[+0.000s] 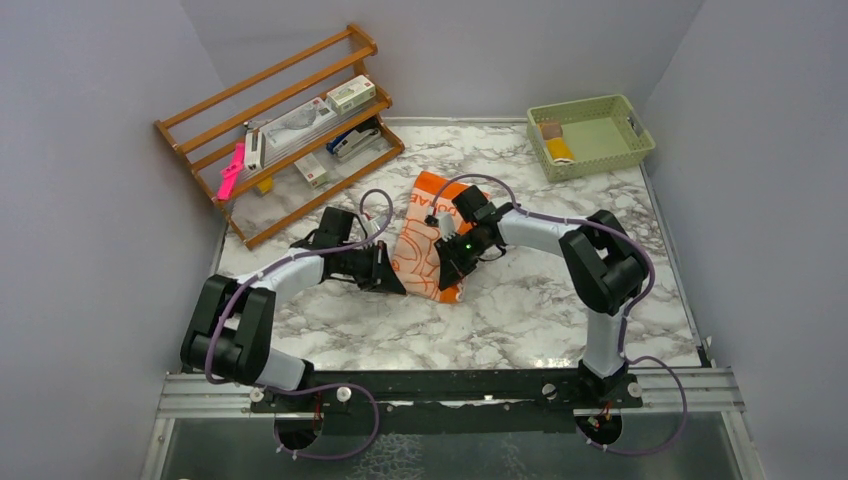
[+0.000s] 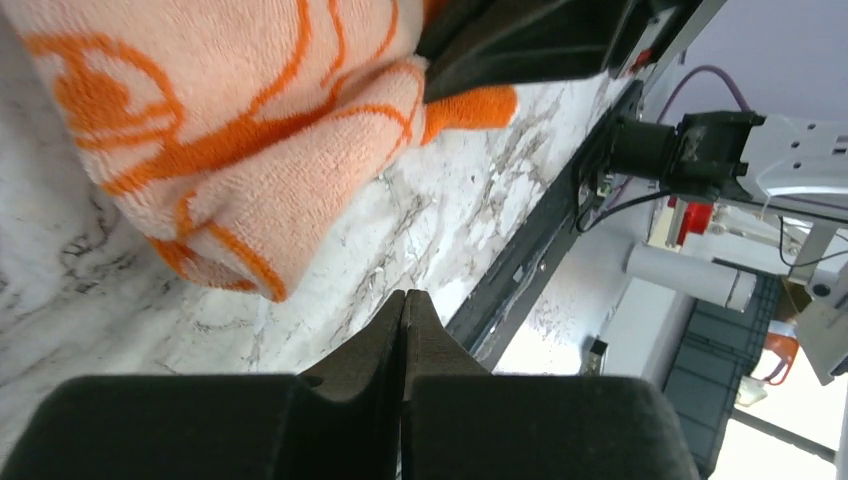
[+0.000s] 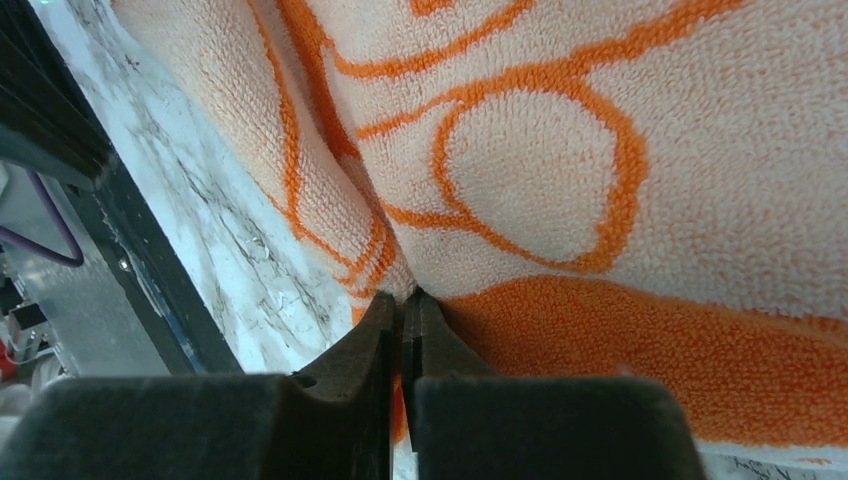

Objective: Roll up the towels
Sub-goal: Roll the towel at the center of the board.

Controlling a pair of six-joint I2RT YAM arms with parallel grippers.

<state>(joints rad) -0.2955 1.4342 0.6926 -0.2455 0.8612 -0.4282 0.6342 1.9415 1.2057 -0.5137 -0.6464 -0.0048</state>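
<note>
The orange and pale peach towel (image 1: pixel 421 238) lies partly folded over on the marble table (image 1: pixel 520 310), between my two grippers. My right gripper (image 1: pixel 446 270) presses on its right side. In the right wrist view that gripper (image 3: pixel 403 296) is shut, pinching a fold of the towel (image 3: pixel 560 150) at its tips. My left gripper (image 1: pixel 394 282) moves just above the towel's left edge. Seen from the left wrist, this gripper (image 2: pixel 404 296) is shut with nothing in it, and the towel's folded edge (image 2: pixel 230 150) lies a little ahead of the tips. A mustard-yellow towel roll (image 1: pixel 559 150) sits in the green basket (image 1: pixel 615 140).
A wooden rack (image 1: pixel 285 130) with boxes, a stapler and a pink tool stands at the back left. The green basket stands at the back right corner. A black rail (image 1: pixel 450 385) runs along the near edge. Grey walls close in the left, back and right.
</note>
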